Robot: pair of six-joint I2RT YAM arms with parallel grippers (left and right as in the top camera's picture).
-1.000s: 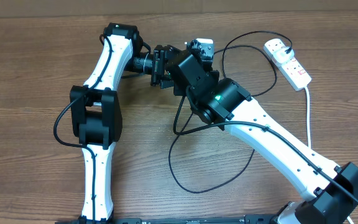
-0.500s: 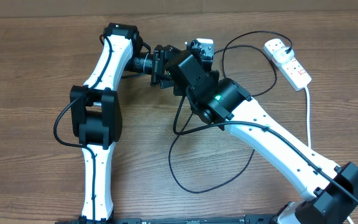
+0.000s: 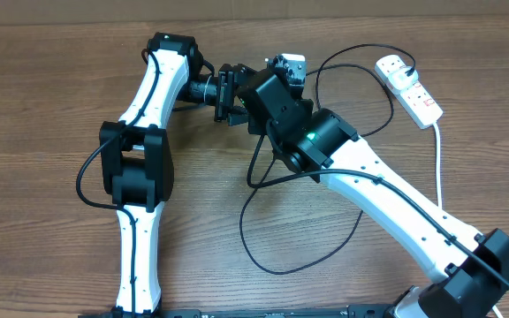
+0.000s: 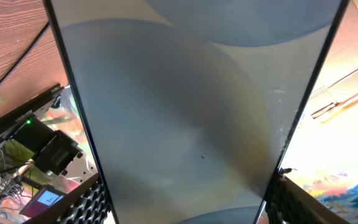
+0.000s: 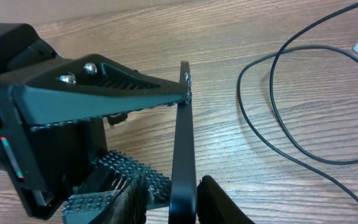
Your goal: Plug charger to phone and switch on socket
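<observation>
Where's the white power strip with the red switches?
In the overhead view, the white power strip lies at the top right, beside the thin black cable and its loop.

You're seeing the phone (image 5: 182, 149) standing edge-up, the black charger (image 3: 277, 271) looping across the desk (image 3: 42, 106), and the white socket (image 3: 414, 91) lying far right.

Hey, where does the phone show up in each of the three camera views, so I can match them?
Overhead: cannot be picked out among the arm hardware.
Left wrist: the phone fills the middle, broad side on.
Right wrist: the phone is edge-on, a thin dark slab at lower centre.
Shared landmark: the wooden table.
</observation>
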